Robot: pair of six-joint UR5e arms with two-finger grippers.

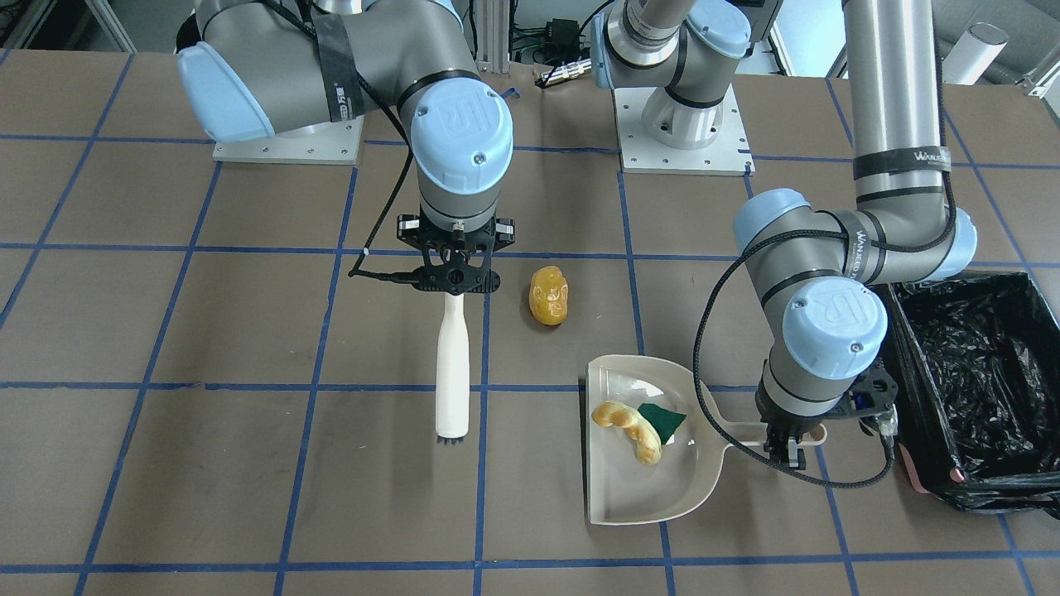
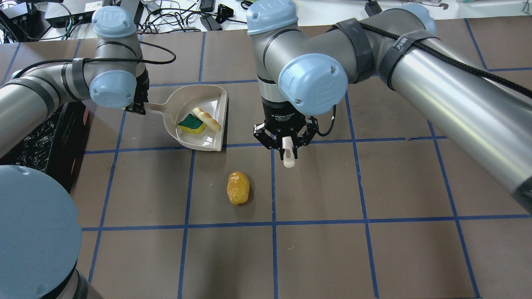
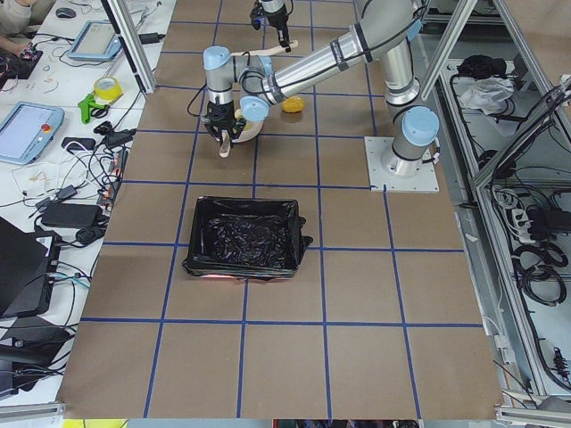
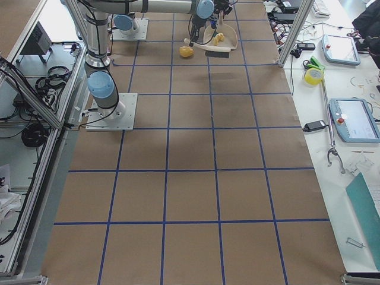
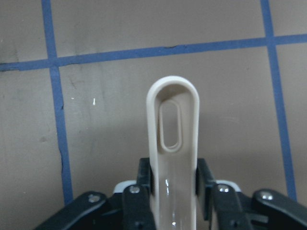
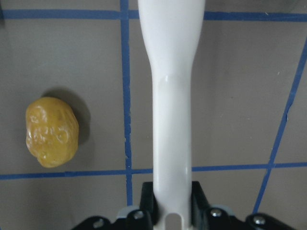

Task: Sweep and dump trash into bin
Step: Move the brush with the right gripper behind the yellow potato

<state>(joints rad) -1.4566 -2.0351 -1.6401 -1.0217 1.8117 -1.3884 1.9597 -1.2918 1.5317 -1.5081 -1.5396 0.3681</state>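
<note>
"UR" logo embossed on right-arm joint cap (image 1: pixel 460 116); same "UR" on left-arm joint cap (image 1: pixel 835 321); left-arm strap (image 1: pixel 898 157), black: white lettering "WANJE…", end not readable; right-arm strap (image 1: pixel 335 79): white print, too small to read; right gripper (image 2: pixel 287 146) body: small white print, blurred

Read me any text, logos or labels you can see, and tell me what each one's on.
"UR": embossed on the blue joint caps of both arms.
"WANJE", ending unclear: black strap on the left arm.
White print on the right arm's strap: blurred.
Small print on the right gripper: too small to read.
</note>
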